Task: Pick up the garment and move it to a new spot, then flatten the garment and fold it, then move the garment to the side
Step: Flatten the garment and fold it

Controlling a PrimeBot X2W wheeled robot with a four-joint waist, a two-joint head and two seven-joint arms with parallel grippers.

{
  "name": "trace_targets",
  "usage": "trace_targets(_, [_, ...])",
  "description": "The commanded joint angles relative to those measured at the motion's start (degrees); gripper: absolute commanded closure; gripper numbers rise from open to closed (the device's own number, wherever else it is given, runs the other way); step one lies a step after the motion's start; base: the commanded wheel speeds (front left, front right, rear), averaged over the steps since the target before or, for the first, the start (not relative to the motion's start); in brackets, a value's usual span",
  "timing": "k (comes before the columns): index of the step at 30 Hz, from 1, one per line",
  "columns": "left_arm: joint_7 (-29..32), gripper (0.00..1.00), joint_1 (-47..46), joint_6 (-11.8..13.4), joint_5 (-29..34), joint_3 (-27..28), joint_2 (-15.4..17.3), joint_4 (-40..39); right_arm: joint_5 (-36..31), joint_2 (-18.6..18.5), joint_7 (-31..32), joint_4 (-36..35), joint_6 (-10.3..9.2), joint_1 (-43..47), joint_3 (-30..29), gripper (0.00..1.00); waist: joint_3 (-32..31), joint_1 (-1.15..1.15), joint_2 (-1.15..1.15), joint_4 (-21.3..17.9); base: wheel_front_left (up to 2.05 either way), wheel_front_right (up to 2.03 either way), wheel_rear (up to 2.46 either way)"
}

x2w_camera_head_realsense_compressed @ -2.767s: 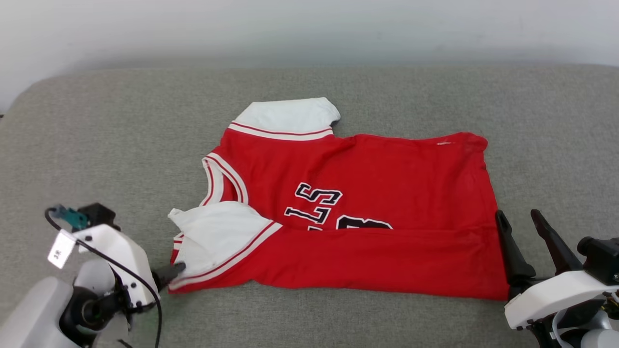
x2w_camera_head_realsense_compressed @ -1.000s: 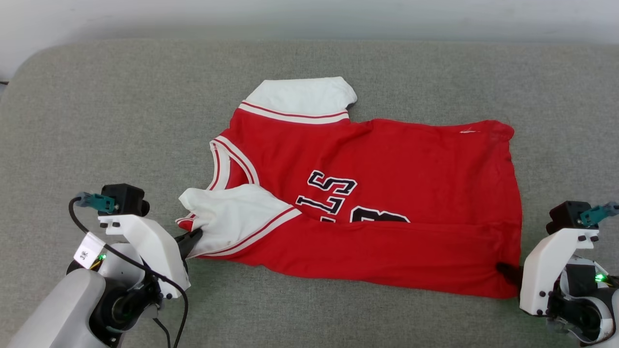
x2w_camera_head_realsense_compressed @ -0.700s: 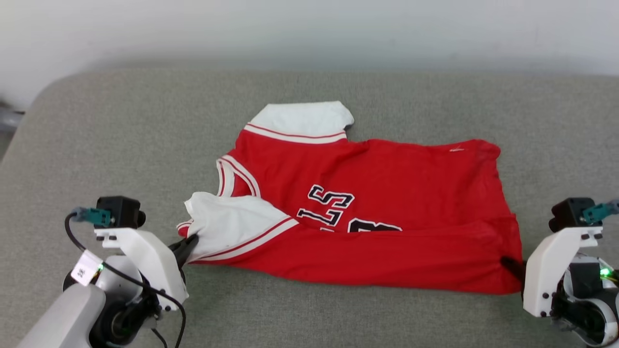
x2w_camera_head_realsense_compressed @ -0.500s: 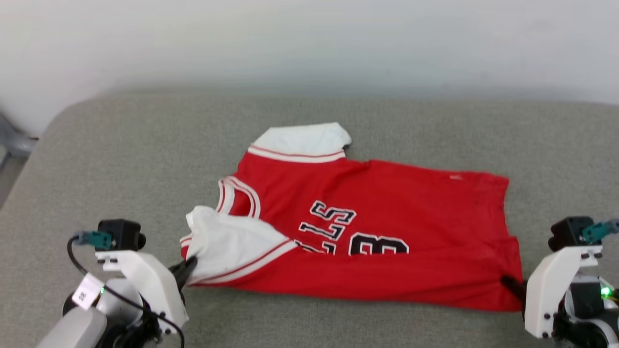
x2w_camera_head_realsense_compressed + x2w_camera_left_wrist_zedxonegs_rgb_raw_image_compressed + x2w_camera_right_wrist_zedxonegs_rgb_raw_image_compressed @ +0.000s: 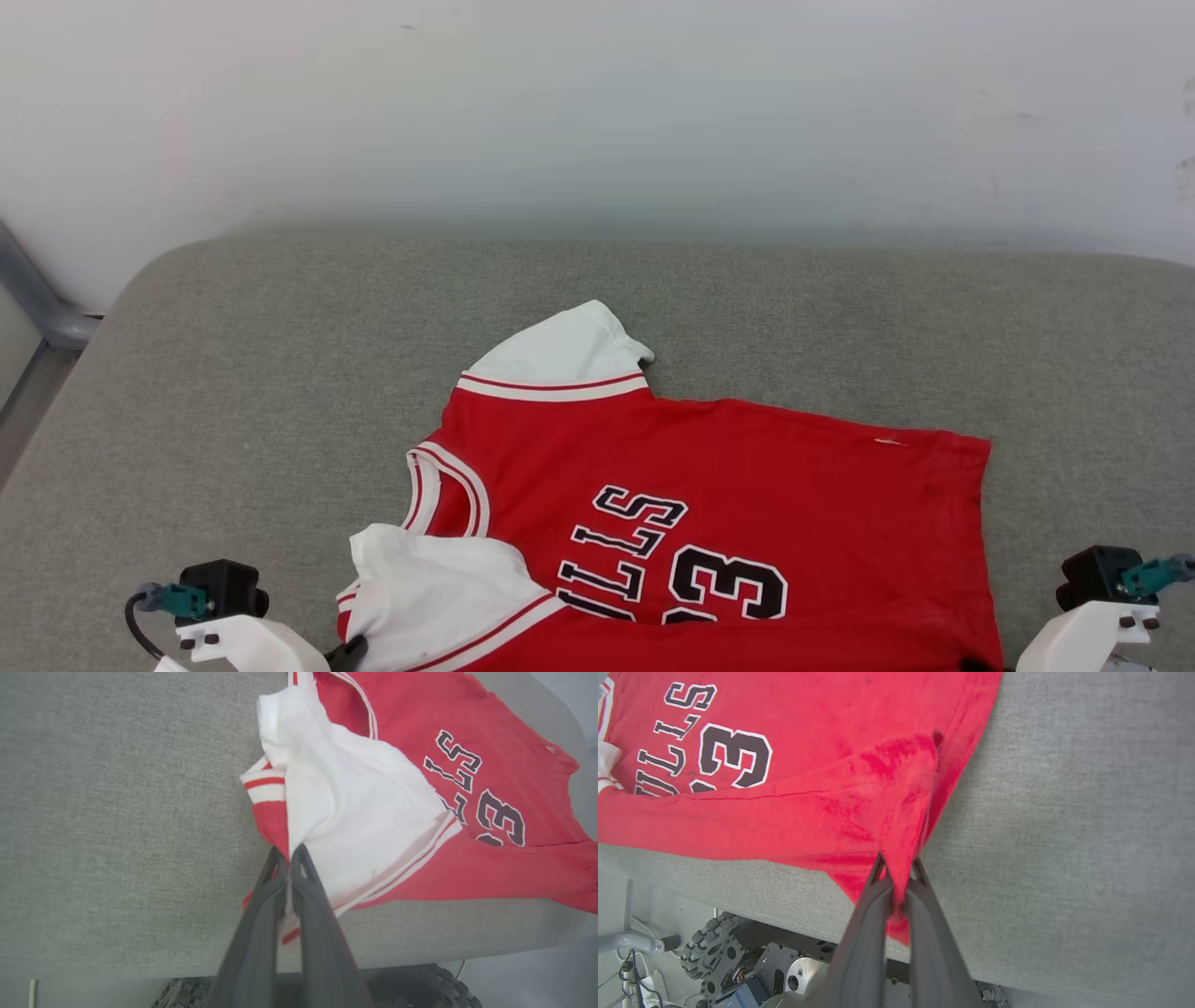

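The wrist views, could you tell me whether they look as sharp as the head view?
Head view: even, soft light, garment lettering crisp. Left wrist view: sharp, cushion edge bowed. Right wrist view: fabric above the right end effector looks smeared.

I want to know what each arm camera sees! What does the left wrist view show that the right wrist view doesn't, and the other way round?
Left wrist view: the left tool shut on the edge of the garment's white sleeve, seen up close. Right wrist view: the right tool shut on the red hem corner, where the cloth bunches up. Both: the red garment, its black numeral 3, and the grey cushion beneath it.
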Motion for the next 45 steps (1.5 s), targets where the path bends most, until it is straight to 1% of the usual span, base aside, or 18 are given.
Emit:
trace_targets(1, [-0.5,1.00,0.4,-0.1,-0.2,-0.1,-0.6,0.3,0.1,0.3,-0.6,0.3,-0.04,0.5,-0.3,1.00,0.2,0.01,0.00,-0.1,0.00,0.00,0.00])
trace_targets(3, [-1.4,1.00,0.3,-0.5,-0.2,-0.1,-1.4,1.4,-0.2,0.5,-2.4,1.2,-0.04,0.9,-0.3,1.00,0.7,0.01,0.00,-0.1,0.00,0.00,0.00])
trace_targets(8, [-3.3,1.00,-1.9,-2.6,-0.3,-0.6,-4.0,5.8,0.3,0.6,-8.1,5.2,-0.04,0.5,0.3,1.00,2.3,0.01,0.00,-0.1,0.00,0.00,0.00])
trace_targets(9, [-3.4,0.99,-2.2,-2.9,-0.4,-0.7,-4.5,6.7,0.5,0.7,-9.1,6.1,-0.04,0.4,0.5,0.65,2.5,0.01,0.00,-0.1,0.00,0.00,0.00])
trace_targets(10, [-3.2,0.73,-2.4,-3.4,-0.7,-1.0,-5.0,7.8,0.8,0.8,-10.0,7.0,-0.04,0.4,0.7,0.07,2.7,0.01,0.00,-0.1,0.00,0.00,0.00])
trace_targets(11, [-3.4,0.60,-2.8,-3.8,-0.7,-1.1,-5.4,8.6,0.8,0.7,-11.3,7.5,-0.04,0.2,0.9,0.00,2.9,0.01,0.00,-0.1,0.00,0.00,0.00])
trace_targets(12, [-4.0,0.11,-3.2,-4.1,-0.6,-1.1,-5.7,9.5,1.0,0.6,-12.5,8.0,-0.04,0.1,1.2,0.00,3.0,0.01,0.00,-0.1,0.00,0.00,0.00])
trace_targets(13, [-4.3,0.00,-3.5,-4.4,-0.5,-1.1,-6.0,10.2,1.1,0.6,-13.7,8.5,-0.04,0.0,1.5,0.00,3.2,0.01,0.00,-0.1,0.00,0.00,0.00])
trace_targets(16, [-6.2,0.00,-4.3,-4.9,0.4,-0.8,-6.4,11.7,1.3,0.2,-19.0,8.7,-0.04,-0.3,2.0,0.00,3.2,0.01,0.00,-0.1,0.00,0.00,0.00])
trace_targets(21, [-11.1,0.00,-6.1,-5.2,3.3,0.2,-5.8,11.8,-0.8,-0.9,-29.3,7.7,-0.04,-1.2,3.1,0.00,2.7,0.01,0.00,0.0,0.00,0.00,0.00])
trace_targets(25, [-17.1,0.00,-7.8,-5.2,5.7,1.9,-6.0,10.9,-4.0,-1.2,-37.6,6.4,-0.04,-2.1,3.1,0.00,2.3,0.01,0.00,-0.4,0.00,0.00,0.00])
trace_targets(27, [-20.0,0.00,-8.4,-5.3,7.1,2.4,-6.3,10.4,-5.1,-0.9,-40.9,5.4,-0.04,-2.6,3.3,0.00,2.1,0.01,0.00,-0.7,0.00,0.00,0.00])
trace_targets(30, [-24.6,0.00,-9.5,-4.8,9.4,3.2,-6.7,9.4,-6.9,-0.4,-45.0,3.6,-0.04,-3.2,3.2,0.00,2.0,0.01,0.00,-1.1,0.00,0.00,0.00])
trace_targets(35, [-29.6,0.00,-12.2,-3.8,13.2,3.5,-7.1,8.0,-9.1,1.3,-48.0,-0.9,-0.04,-4.1,2.3,0.00,4.0,0.01,0.00,-2.3,0.00,0.00,0.00])
trace_targets(39, [-30.7,0.00,-15.4,-3.6,14.7,3.3,-7.8,8.0,-10.4,2.3,-48.0,-4.5,-0.04,-5.8,1.9,0.00,7.9,0.01,0.00,-4.0,0.00,0.00,0.00])
trace_targets(42, [-29.8,0.00,-19.5,-4.8,15.2,2.7,-8.0,9.1,-11.0,2.6,-48.1,-6.7,-0.04,-8.2,1.4,0.00,11.8,0.01,0.00,-5.0,0.00,0.00,0.00])
trace_targets(45, [-27.4,0.00,-25.2,-7.2,14.8,1.7,-8.5,11.1,-11.6,3.1,-47.9,-8.1,-0.04,-10.5,0.8,0.00,15.7,0.01,0.00,-6.1,0.00,0.00,0.00])
